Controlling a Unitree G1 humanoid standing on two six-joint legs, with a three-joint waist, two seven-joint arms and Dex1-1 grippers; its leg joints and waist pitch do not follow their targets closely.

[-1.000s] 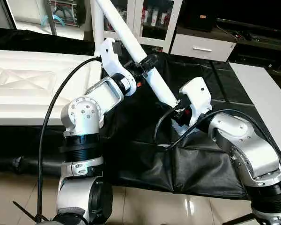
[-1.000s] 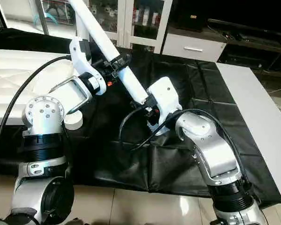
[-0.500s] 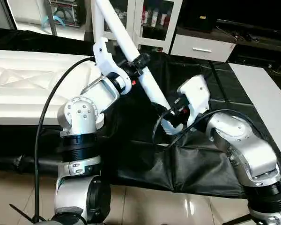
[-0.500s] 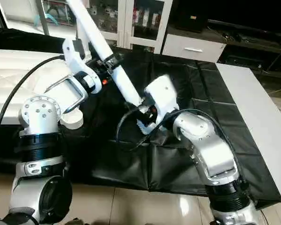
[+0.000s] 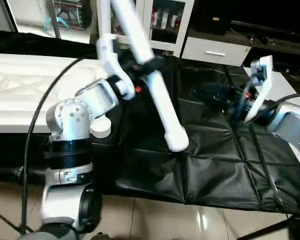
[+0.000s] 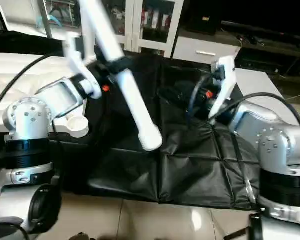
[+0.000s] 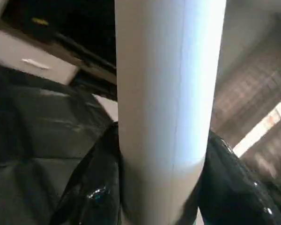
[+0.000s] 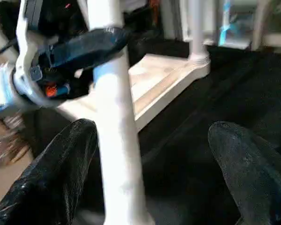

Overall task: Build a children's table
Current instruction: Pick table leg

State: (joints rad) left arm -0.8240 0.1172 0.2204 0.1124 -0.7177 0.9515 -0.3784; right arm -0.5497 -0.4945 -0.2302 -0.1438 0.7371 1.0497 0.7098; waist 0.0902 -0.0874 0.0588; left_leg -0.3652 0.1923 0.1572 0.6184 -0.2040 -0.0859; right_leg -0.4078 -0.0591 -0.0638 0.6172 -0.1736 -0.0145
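One white leg [image 5: 157,95] clamped between left jaws, right jaws apart.

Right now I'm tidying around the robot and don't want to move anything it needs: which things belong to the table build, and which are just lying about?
Job:
- tabletop, underside up
- leg, held by left gripper
- upright leg at the tabletop corner
- right gripper, open, holding nothing

Lying about:
- black cloth
- cabinet
- white drawer unit

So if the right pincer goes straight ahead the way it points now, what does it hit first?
Probably the white leg held by the left pincer; it crosses just inside one right finger, though depth is unclear.
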